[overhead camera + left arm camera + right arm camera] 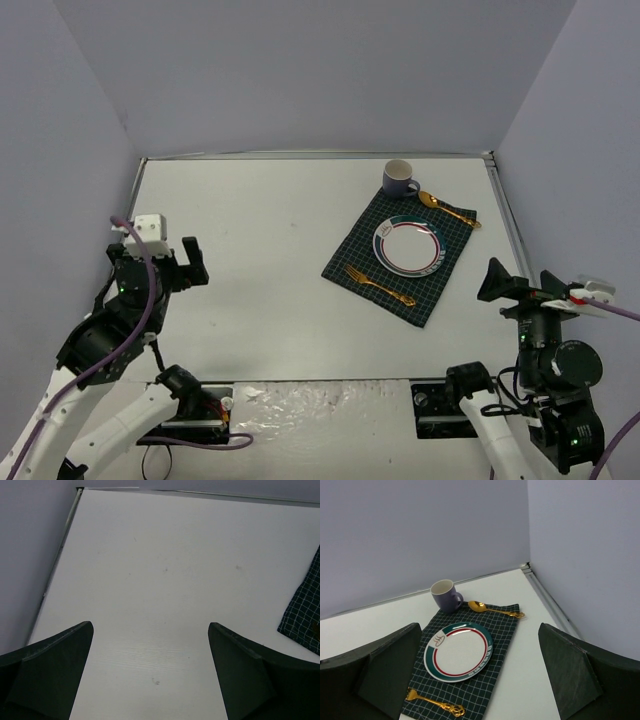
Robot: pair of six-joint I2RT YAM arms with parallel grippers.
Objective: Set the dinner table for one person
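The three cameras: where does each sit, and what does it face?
Top external: above and behind the robot, looking down on the dinner table; both arms show.
Left wrist: rides the left end effector, open in view, facing white tabletop.
Right wrist: rides the right end effector, also open, facing plate, mug, gold spoon and fork.
Shared: both wrist views catch the green checked cloth.

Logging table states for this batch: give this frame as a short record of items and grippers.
dinner table: white, cloth on its right half
cloth: dark green checked, flat
plate: centred on cloth
fork: on cloth, near side of plate
spoon: cloth's far edge, beyond plate
mug: upright at cloth's far corner
left gripper: open, empty, above bare table
right gripper: open, empty, facing the setting
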